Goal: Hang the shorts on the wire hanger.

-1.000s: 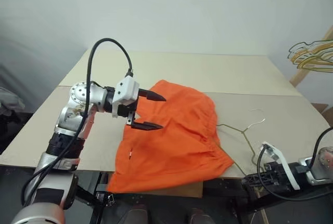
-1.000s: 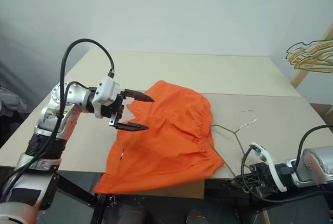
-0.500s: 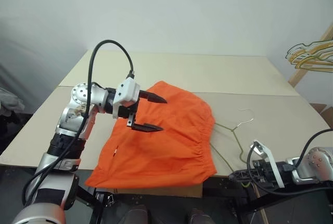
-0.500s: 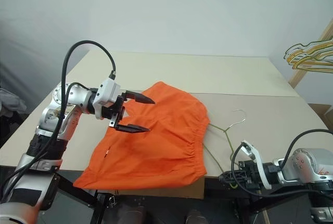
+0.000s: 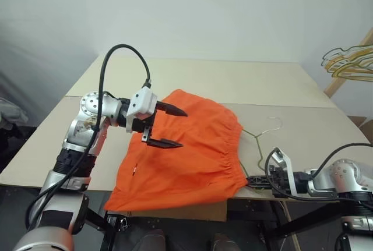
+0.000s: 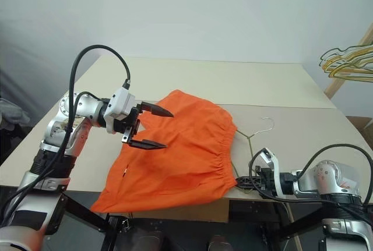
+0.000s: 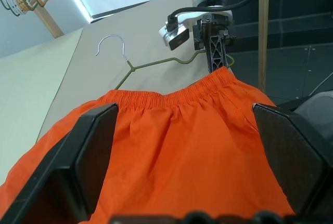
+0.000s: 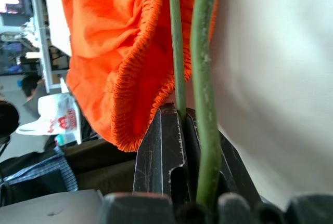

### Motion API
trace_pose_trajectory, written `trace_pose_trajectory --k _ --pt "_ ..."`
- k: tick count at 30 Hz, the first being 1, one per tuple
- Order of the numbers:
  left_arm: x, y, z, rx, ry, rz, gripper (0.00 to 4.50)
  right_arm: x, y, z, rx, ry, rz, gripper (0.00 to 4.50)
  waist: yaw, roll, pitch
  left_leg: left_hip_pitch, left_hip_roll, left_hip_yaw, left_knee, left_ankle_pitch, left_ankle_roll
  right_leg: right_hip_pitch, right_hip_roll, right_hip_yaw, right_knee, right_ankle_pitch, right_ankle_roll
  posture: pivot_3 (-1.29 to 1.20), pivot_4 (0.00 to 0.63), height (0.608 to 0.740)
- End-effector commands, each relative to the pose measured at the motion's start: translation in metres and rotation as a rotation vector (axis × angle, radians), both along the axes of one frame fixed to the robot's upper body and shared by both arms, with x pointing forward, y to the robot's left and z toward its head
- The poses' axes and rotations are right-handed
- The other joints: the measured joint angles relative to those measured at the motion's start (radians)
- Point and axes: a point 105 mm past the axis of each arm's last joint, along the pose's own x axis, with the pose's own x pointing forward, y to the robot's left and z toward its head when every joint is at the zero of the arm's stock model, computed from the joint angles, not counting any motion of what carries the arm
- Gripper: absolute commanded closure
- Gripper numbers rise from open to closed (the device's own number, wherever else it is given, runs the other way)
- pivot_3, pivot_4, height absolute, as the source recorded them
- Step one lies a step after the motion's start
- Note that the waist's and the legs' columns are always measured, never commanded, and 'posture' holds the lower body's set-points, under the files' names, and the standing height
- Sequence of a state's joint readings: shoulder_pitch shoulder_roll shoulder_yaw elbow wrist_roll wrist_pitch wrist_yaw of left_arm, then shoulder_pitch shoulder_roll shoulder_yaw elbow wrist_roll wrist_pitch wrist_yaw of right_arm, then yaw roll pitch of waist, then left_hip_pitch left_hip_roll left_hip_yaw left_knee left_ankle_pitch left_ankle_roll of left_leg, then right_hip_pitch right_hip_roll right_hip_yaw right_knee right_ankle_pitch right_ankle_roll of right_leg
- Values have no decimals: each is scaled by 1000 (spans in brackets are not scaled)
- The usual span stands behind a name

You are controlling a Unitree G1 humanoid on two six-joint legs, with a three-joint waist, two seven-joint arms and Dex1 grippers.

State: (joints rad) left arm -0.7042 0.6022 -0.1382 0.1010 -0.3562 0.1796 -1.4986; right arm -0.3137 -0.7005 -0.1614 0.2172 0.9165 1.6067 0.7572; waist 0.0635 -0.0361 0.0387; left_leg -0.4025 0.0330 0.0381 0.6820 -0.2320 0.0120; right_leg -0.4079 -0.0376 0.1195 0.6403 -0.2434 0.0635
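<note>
Shorts [image 5: 186,146] lie under the wide-open, empty left hand [image 5: 165,126]; right hand [image 6: 243,181] clamps the wire hanger [image 5: 260,140].

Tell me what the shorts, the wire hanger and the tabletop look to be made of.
Shorts: thin woven fabric, matte bright orange; it creases softly and the waistband is gathered.
Wire hanger: thin bent metal wire, apparently with a dull olive coating, and a paler hook.
Table: probably board or cardboard sheets, flat matte beige with a seam.
</note>
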Motion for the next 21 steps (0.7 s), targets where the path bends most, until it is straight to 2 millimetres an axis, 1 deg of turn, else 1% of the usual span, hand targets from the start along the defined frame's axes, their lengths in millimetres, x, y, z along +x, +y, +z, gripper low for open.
trace_pose_trajectory --k 1,5,7,11,13,15,17,19,21 --pt "1 0 14 -4 -54 -11 30 18 -7 9 17 -36 -82 4500 -2 0 0 0 0 0 0 0 0 0 0 0 0 0 0 175 0 740" --pt "0 0 13 -2 -54 -14 30 27 -14 15 25 -57 -138 4500 0 0 0 0 0 0 0 0 0 0 0 0 0 0 0 173 0 740" --pt "0 0 13 -2 -55 -13 30 30 -17 13 8 -59 -161 4500 0 0 0 0 0 0 0 0 0 0 0 0 0 0 0 168 0 740" --pt "1 -1 14 -4 -54 -16 30 34 -13 11 -67 -100 -148 4500 0 0 0 0 0 0 -1 0 0 0 0 0 0 0 0 157 0 740" --pt "1 -2 14 -4 -53 -17 30 38 -12 10 -147 -152 -143 4500 -1 0 0 0 0 0 -1 0 0 -1 0 0 0 0 0 152 0 740" --pt "2 -3 14 -4 -53 -20 30 45 -17 8 -268 -224 -159 4500 -3 1 0 0 0 0 -1 0 0 -1 0 0 0 0 0 143 0 740" --pt "3 -3 14 -5 -53 -22 30 52 -25 8 -424 -332 -171 4500 -4 1 0 0 0 0 0 0 0 -1 0 0 0 0 0 143 0 740" --pt "4 -4 15 -5 -54 -24 30 58 -31 16 -547 -437 -161 4500 -8 1 0 0 0 0 -1 0 0 -1 0 0 0 0 0 133 0 740" --pt "5 -4 15 -5 -55 -26 30 65 -37 30 -674 -590 -129 4500 -8 1 0 -1 0 0 0 0 0 -1 0 0 0 0 0 133 0 740"
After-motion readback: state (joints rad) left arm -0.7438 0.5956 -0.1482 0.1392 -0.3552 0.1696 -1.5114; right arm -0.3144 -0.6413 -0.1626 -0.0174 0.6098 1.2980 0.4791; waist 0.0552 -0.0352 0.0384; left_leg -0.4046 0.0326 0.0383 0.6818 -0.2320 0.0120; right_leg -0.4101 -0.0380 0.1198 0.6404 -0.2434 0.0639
